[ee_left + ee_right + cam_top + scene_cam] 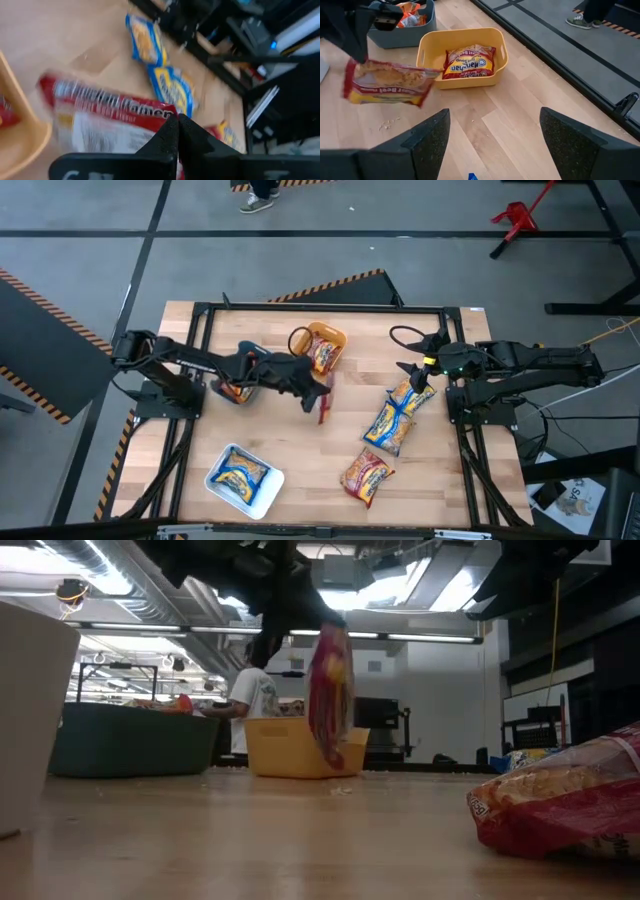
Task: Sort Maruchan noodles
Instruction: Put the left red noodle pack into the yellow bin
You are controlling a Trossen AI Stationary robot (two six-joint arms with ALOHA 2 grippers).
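My left gripper [312, 392] is over the table's middle, shut on a red ramen packet [330, 700] that hangs near the orange tray [322, 346]. That tray holds one red packet [470, 62]. My right gripper [495, 145] is open and empty at the right, above two blue-and-yellow packets [410, 395] [390, 426] lying flat on the table. An orange-red packet [367, 476] lies near the front. A blue-and-yellow packet [242, 474] lies in the white tray [262, 500]. The teal tray [232, 392] sits partly under my left arm. My left gripper pinches the red packet by one edge [162, 114] between its two shut fingers [170, 137]. The fingers come from above. The packet hangs below them [330, 730], lifted clear of the table, its faces upright.
The orange tray [300, 752] and teal tray [130, 740] stand toward the far side, and the white tray is at the front left. A black frame [200, 310] borders the table. A person [255, 700] stands in the room behind. Bare wood [300, 450] lies in the table's middle.
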